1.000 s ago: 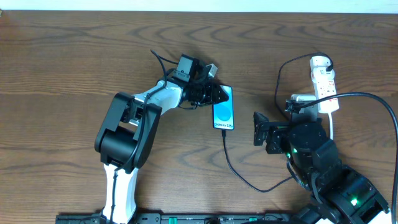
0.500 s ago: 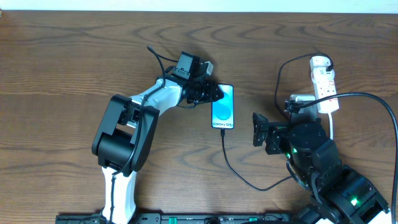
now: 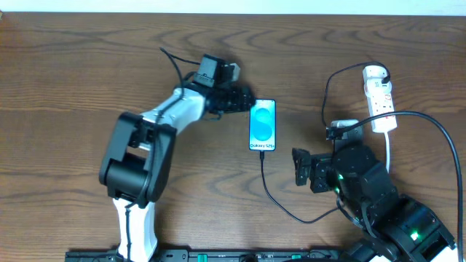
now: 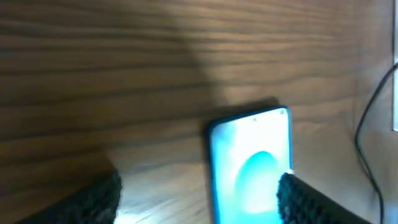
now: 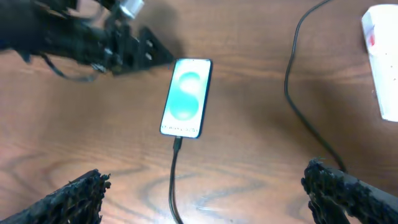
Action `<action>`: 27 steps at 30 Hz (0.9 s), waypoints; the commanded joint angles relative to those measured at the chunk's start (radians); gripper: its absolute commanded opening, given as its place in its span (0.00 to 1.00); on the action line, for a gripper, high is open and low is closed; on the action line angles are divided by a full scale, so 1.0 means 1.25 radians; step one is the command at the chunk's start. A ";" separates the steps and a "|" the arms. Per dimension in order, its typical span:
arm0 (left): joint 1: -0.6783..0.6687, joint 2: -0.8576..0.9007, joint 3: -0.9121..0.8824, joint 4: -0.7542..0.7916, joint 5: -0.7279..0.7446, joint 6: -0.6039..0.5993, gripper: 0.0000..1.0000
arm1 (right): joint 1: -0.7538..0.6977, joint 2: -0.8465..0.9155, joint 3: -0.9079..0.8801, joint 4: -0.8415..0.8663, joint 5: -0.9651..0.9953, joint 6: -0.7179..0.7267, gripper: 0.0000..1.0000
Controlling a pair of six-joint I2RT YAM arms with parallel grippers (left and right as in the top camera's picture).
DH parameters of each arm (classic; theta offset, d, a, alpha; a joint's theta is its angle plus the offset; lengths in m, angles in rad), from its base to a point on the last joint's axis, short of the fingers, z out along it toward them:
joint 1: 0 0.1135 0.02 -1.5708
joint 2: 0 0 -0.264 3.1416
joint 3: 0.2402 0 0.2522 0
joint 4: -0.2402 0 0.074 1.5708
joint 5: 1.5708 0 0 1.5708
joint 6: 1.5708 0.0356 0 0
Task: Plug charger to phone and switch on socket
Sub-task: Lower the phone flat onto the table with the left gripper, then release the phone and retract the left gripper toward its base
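It reads as a robotics lab bench: a wood-grain table (image 3: 73, 58) bearing the robot's left arm (image 3: 135, 156) and right arm (image 3: 364, 178), a black rail (image 3: 218, 256) along its near edge, and a white power strip (image 3: 379, 98) near its far right corner.

A: What did everything rest on?
B: A brown wooden counter (image 3: 73, 87). Its grain ran in long waves from the left edge to the right edge.
A: Anything along the edges?
B: A pale strip (image 3: 233, 6) followed the far edge, though I couldn't tell what it was. A black rail (image 3: 218, 255) sat along the near edge.
A: And the wood itself?
B: The grain swirled near the far edge, and the left wrist view showed a broad shadow across it.
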 commanded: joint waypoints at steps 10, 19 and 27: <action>0.313 -0.416 -0.029 -0.321 -0.077 0.127 0.89 | -0.005 0.092 0.006 0.064 0.072 0.009 0.99; 0.368 -0.824 -0.036 -0.668 -0.215 0.189 0.89 | -0.005 0.336 0.006 0.262 0.005 0.084 0.99; 0.368 -1.167 -0.118 -0.717 -0.219 0.194 0.89 | -0.006 0.445 0.006 0.281 -0.069 0.081 0.83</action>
